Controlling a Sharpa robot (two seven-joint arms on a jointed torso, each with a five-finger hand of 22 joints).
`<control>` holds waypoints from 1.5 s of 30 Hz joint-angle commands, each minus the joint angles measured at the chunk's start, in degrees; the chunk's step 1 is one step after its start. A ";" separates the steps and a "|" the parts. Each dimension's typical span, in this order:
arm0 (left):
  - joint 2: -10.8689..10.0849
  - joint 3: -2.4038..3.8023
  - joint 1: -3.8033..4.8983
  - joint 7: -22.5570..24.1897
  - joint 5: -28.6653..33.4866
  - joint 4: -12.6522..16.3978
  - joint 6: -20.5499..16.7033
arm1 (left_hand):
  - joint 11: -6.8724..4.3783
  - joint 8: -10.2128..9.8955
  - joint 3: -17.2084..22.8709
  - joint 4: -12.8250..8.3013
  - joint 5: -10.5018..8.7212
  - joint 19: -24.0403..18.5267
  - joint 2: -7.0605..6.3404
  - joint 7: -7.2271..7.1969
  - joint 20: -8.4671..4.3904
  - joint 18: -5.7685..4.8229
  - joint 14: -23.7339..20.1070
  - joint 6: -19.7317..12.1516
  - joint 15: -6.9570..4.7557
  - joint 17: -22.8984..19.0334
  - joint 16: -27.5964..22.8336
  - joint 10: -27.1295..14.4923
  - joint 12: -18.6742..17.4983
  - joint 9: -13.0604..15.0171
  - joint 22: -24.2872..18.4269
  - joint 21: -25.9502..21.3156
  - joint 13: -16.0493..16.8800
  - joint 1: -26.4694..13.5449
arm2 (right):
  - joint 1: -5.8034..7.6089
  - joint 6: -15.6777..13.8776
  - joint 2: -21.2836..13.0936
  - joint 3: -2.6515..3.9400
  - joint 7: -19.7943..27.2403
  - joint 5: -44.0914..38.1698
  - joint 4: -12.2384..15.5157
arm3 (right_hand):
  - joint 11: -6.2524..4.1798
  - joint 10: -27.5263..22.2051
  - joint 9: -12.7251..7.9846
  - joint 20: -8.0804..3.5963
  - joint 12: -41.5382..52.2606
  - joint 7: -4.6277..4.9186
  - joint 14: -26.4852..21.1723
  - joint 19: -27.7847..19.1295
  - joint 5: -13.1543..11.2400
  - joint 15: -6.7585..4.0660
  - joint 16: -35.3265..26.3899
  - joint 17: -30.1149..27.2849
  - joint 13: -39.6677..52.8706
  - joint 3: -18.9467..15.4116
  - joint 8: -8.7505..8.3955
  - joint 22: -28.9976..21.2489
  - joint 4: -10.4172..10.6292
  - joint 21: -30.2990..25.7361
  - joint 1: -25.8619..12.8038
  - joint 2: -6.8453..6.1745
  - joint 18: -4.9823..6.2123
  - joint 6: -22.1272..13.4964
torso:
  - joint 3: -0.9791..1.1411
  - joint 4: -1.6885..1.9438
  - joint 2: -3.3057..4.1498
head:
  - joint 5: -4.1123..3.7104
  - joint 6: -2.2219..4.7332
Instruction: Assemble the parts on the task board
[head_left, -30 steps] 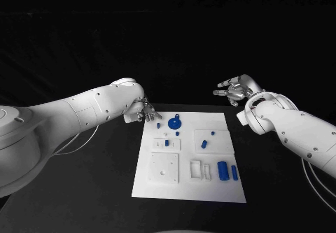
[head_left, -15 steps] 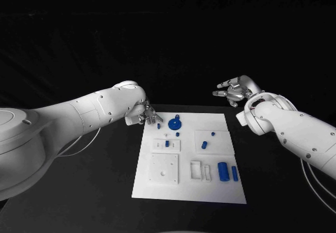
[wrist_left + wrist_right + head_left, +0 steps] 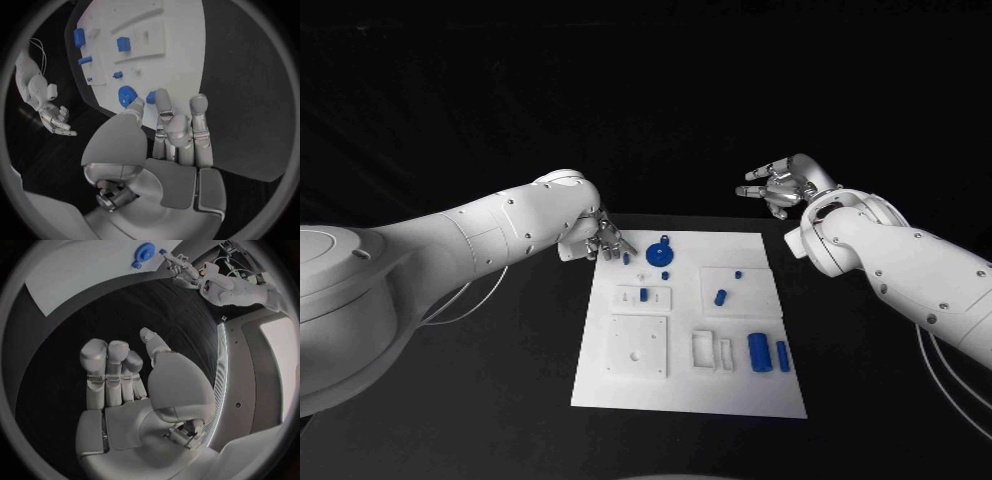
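Note:
The white task board point(image 3: 733, 395) lies mid-table with small blue parts on it. My left hand point(image 3: 600, 240) hovers at the board's far left corner, fingers stretched out side by side and holding nothing. In the left wrist view its fingertips point(image 3: 162, 96) reach right beside a small blue peg point(image 3: 150, 96) and a round blue part point(image 3: 127, 94); I cannot tell whether they touch. The peg point(image 3: 626, 258) and the round part point(image 3: 659, 250) sit just right of that hand. My right hand point(image 3: 783, 188) is raised beyond the board's far right corner, fingers spread and empty point(image 3: 125, 380).
Two blue cylinders point(image 3: 759, 352) point(image 3: 782, 356) lie at the board's near right. A white square plate with a hole point(image 3: 638, 346) sits near left. Two white blocks carry blue pegs point(image 3: 645, 294) point(image 3: 720, 296). Black table point(image 3: 473, 400) surrounds the board.
My left hand has crept a little toward the board's far left corner and the small blue peg. The right hand has stayed where it was.

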 commanded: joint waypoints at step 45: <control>1.06 -0.14 -0.25 2.58 6.24 -2.49 3.36 | 0.81 0.05 -2.65 -13.18 6.68 -0.96 11.99 0.71 0.92 -0.23 -1.14 -3.38 0.60 -0.39 0.26 2.61 -0.52 -15.09 1.01 -0.30 -1.28 5.99 | 0.00 1.79 0.38 0.01 -0.69 -0.32 -0.54 | 0.08 -0.20 0.05 -0.31 0.09 0.11 0.18 3.30 0.31 -0.06 -0.24 0.11 0.08 0.44 0.13 3.92 0.58 -0.10 0.06 -0.19 0.28 -0.08 | 0.00 -0.01 0.00 | -0.09 -0.41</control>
